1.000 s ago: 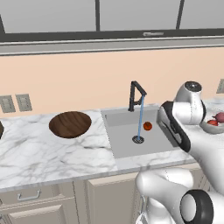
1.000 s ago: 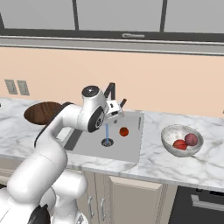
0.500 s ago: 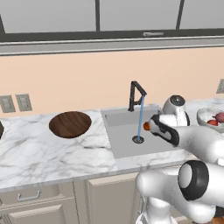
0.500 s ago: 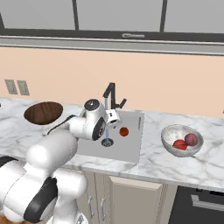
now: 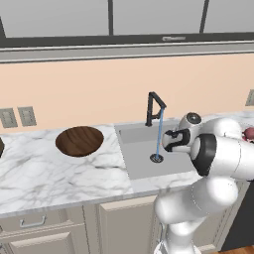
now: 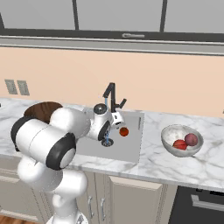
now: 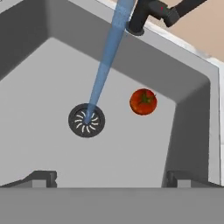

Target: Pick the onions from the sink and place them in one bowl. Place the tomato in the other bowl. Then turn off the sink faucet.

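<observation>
The glossy orange-red tomato [image 7: 143,101] lies on the floor of the grey steel sink [image 7: 39,74], right of the round drain [image 7: 86,120]; it also shows as the tomato [image 6: 124,131]. My gripper [image 7: 111,178] hovers above the basin, open, its fingertips [image 7: 43,177] wide apart with nothing between them. The gripper [image 6: 117,119] sits just left of the tomato. Water runs from the black faucet [image 6: 112,95] into the drain. Both onions, deep red [image 6: 179,144] and mauve-pink [image 6: 190,139], rest in the pale grey bowl [image 6: 170,133]. The wooden bowl [image 5: 79,140] stands left of the sink.
The faucet spout [image 7: 153,11] reaches over the basin's back wall, toward the drain. Marble counter [image 5: 44,173] surrounds the sink. Wall outlets [image 5: 17,117] sit at the far left. My arm partly covers the wooden bowl [image 6: 41,109] in the right base view.
My arm has swung from the right side toward the sink and dropped lower, bringing the hand over the basin. The tomato and both onions have stayed where they were.
</observation>
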Tool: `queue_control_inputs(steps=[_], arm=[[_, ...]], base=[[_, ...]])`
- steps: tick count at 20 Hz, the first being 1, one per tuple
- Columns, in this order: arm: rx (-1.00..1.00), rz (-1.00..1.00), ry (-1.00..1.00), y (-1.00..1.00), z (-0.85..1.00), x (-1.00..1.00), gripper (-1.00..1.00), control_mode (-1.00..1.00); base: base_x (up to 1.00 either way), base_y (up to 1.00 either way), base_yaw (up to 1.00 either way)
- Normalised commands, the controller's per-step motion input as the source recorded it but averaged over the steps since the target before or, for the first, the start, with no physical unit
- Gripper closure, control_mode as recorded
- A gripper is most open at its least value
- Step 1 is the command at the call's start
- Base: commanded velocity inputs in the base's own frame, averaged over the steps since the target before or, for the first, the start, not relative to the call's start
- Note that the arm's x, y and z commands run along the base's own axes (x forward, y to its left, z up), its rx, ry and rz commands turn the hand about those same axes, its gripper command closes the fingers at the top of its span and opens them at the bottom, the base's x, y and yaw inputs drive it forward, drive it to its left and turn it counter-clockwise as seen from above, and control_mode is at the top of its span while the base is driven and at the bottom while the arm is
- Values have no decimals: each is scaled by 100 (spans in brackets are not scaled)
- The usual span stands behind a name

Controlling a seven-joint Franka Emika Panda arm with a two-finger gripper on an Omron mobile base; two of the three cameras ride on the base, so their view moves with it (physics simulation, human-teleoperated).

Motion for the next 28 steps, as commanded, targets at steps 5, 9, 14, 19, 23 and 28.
queue_control_inputs(steps=[5, 9, 14, 19, 23, 28], arm=[[1, 0, 10, -18, -31, 57, -100, -100], [7, 0, 6, -14, -42, 40, -100, -100], [3, 0, 2, -18, -33, 51, -100, -100], [0, 0, 1, -12, -26, 49, -100, -100], [0, 0, 1, -1, -26, 47, -100, -100], [0, 0, 1, -5, -11, 53, -100, -100]], base=[[0, 0, 0], [0, 0, 0], [0, 0, 0], [0, 0, 0], [0, 0, 0], [0, 0, 0]])
